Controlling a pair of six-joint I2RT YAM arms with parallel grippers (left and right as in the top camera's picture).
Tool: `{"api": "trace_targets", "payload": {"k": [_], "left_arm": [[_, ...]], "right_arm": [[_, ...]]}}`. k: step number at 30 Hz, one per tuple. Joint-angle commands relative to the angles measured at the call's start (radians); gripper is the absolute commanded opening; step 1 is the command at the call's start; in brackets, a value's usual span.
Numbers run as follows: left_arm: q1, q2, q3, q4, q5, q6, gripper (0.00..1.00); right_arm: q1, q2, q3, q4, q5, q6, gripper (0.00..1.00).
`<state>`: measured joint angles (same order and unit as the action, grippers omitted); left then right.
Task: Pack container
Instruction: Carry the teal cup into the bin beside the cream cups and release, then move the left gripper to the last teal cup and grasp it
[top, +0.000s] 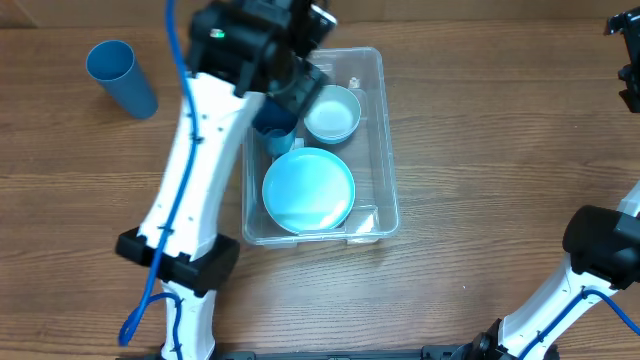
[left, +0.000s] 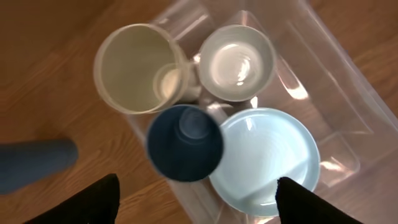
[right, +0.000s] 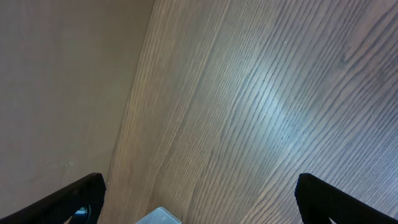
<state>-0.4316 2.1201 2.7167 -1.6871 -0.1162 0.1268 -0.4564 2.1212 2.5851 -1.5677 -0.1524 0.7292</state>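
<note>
The clear container (top: 388, 150) stands mid-table. It holds a light blue plate (top: 308, 189), a white bowl (top: 332, 113) and a dark blue cup (top: 274, 135). My left gripper (left: 198, 205) is open and empty, high over the container's left side. In the left wrist view I see the container wall (left: 336, 81), the plate (left: 264, 160), the bowl (left: 237, 62), the slightly blurred dark blue cup (left: 185, 142) and a pale cream cup (left: 138, 68). The arm hides the cream cup from overhead. My right gripper (right: 199, 199) is open and empty over bare wood, far right (top: 628, 70).
A light blue cup (top: 120, 78) stands upright on the table at the far left, also in the left wrist view (left: 34, 165). The left arm (top: 195, 180) reaches over the table left of the container. A clear corner (right: 158, 216) shows at the right wrist view's bottom edge.
</note>
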Motion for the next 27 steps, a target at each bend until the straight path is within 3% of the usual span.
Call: {"api": "trace_targets", "payload": {"k": [1, 3, 8, 11, 20, 27], "left_arm": [[0.190, -0.048, 0.028, 0.001, -0.050, -0.071, 1.00], [0.312, -0.044, 0.021, 0.020, -0.023, -0.112, 1.00], [0.626, -0.011, 0.001, 0.110, 0.297, -0.107, 1.00], [0.719, 0.054, 0.000, 0.146, 0.372, -0.104, 1.00], [0.686, 0.312, 0.000, 0.245, 0.436, 0.067, 1.00], [0.664, 0.330, 0.000, 0.330, 0.383, 0.132, 0.97]], "right_arm": [[-0.002, -0.008, 0.012, 0.002, 0.005, 0.004, 1.00], [-0.002, -0.008, 0.012, 0.002, 0.004, 0.004, 1.00], [-0.002, -0.008, 0.012, 0.002, 0.004, 0.004, 1.00], [-0.002, -0.008, 0.012, 0.002, 0.004, 0.004, 1.00], [-0.002, -0.008, 0.012, 0.002, 0.005, 0.004, 1.00], [-0.002, -0.008, 0.012, 0.002, 0.004, 0.004, 1.00]]}}
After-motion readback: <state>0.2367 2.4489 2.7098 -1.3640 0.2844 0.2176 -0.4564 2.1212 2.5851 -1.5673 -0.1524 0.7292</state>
